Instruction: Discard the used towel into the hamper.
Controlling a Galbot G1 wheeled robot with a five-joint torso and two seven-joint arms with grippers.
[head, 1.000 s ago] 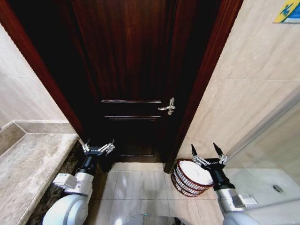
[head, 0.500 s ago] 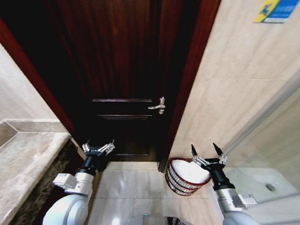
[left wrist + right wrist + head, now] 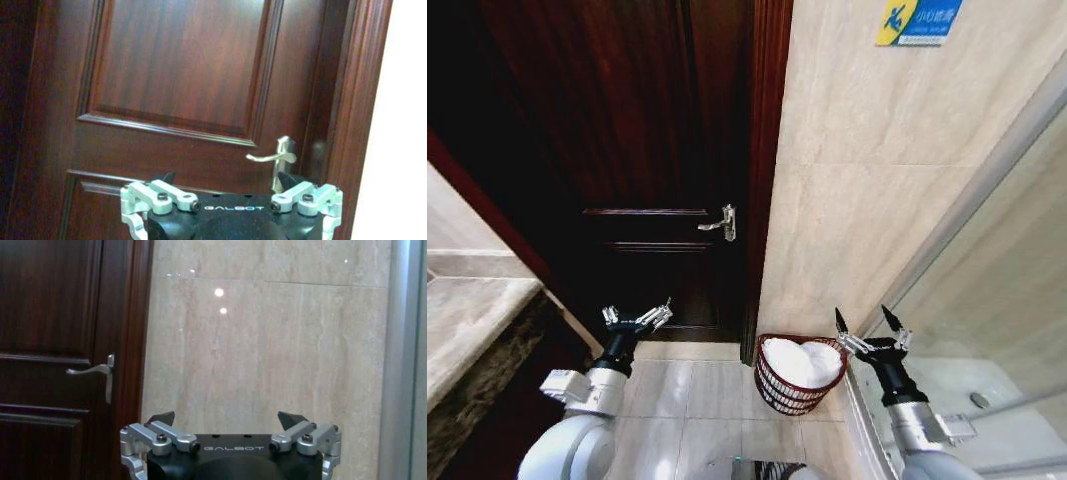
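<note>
right gripper [image 3: 868, 322] was held up in front of the robot, fingers spread apart, nothing between them. hamper [image 3: 775, 385] sat on the tiled floor just left of and below that gripper, against the foot of the beige wall [image 3: 867, 180], close to the door frame [image 3: 765, 170]. white towel [image 3: 802, 360] lay bunched inside the hamper, filling its top. left gripper [image 3: 636, 316] was also raised, fingers parted and empty, well left of the hamper, with the dark wood door [image 3: 627, 150] straight ahead of it. door handle [image 3: 719, 224] was above and to the right of the left gripper; in the left wrist view the handle [image 3: 276, 160] sat just above the right finger of that gripper [image 3: 227, 182]. in the right wrist view the right gripper [image 3: 227, 419] faced the beige wall [image 3: 267, 350], handle [image 3: 97, 374] off to its left. stone counter [image 3: 462, 320] lay left of the left gripper. blue and yellow sign [image 3: 917, 20] was high on the wall above the right gripper.
</note>
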